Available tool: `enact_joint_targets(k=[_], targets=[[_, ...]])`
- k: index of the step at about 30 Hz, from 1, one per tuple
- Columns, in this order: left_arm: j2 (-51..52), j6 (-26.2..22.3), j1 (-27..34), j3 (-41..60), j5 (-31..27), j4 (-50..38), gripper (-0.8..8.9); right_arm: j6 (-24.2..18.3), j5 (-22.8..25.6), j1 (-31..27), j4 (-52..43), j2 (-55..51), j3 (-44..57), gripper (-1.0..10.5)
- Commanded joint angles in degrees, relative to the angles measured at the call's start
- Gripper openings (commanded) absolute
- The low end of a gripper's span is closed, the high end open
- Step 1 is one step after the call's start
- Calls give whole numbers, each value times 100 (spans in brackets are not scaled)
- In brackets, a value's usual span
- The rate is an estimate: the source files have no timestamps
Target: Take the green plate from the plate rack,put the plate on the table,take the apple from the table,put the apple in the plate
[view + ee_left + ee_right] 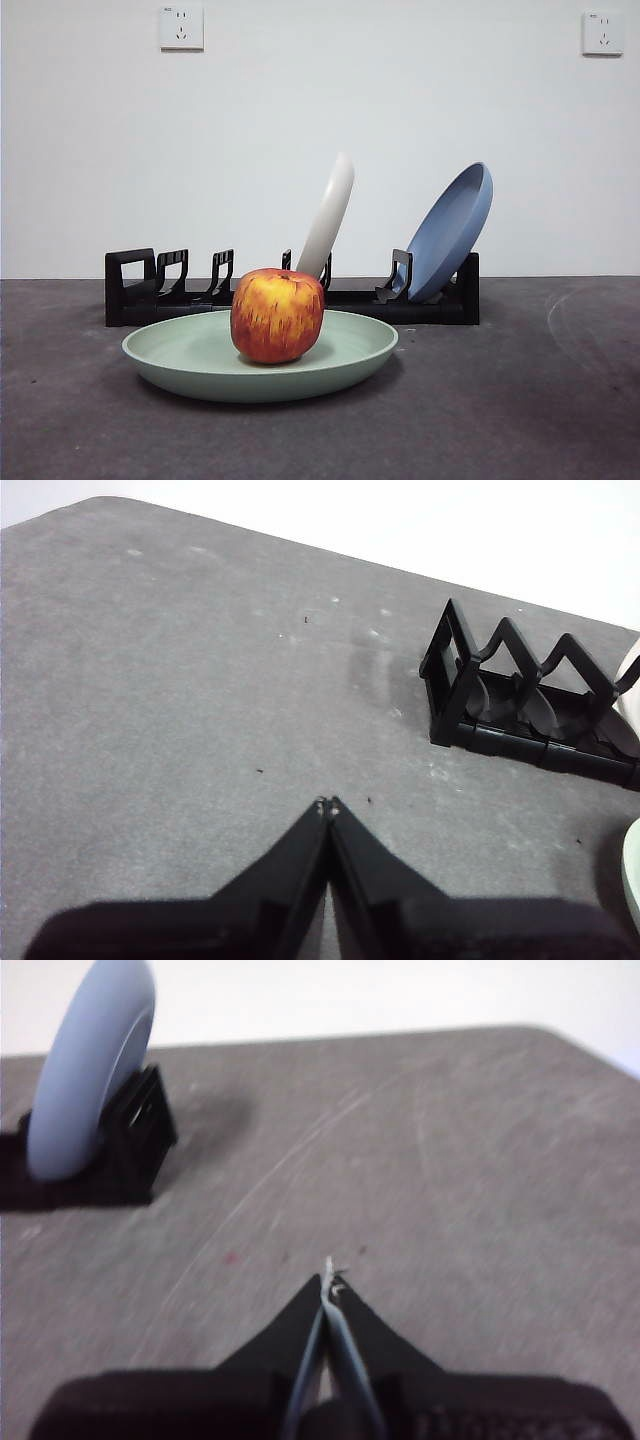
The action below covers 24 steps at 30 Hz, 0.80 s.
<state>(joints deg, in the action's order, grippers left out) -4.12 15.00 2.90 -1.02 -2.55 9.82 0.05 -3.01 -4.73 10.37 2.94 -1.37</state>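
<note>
A plain white wall (pixel 320 120) with two sockets high up stands behind the table (pixel 540 400), a dark grey, faintly mottled matte surface with pale scuff lines.

Along the back of the table runs the plate rack (pixel 290 295), long, low and black, with its squared loop handle at one end. It holds a blue plate (pixel 452 232) leaning at the far end from the handle and a cream-white plate (pixel 328 215) tilted near the middle. In front of the rack the green plate (pixel 260 358) lies flat on the table, and the apple (pixel 277 314) sits in it, slightly off centre.

Only the front view shows the apple and the white plate clearly. The left wrist view shows the rack's handle end and empty slots; the right wrist view shows the blue plate edge-on, somewhat blurred.

The left end effector (pixel 328 808) is above bare table with its jaws pressed together, holding nothing. The right end effector (pixel 330 1280) is likewise closed and empty, well apart from the rack.
</note>
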Motion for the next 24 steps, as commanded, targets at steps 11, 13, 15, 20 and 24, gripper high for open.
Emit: enact_joint_targets(k=[11,13,15,20,24], targets=[[-2,-70,17,39,-2,-42,-3,61,46,140,39,-249,55,0],[-2,-70,17,39,-2,-42,-4,68,46,140,37,-249,55,0],[-2,-70,17,39,-2,-42,-4,94,46,140,13,-249,55,0],[-2,-68,17,39,-2,-42,-4,94,46,140,13,-243,52,0],[-2,-70,17,39,-2,-42,-3,94,46,140,13,-243,52,0]])
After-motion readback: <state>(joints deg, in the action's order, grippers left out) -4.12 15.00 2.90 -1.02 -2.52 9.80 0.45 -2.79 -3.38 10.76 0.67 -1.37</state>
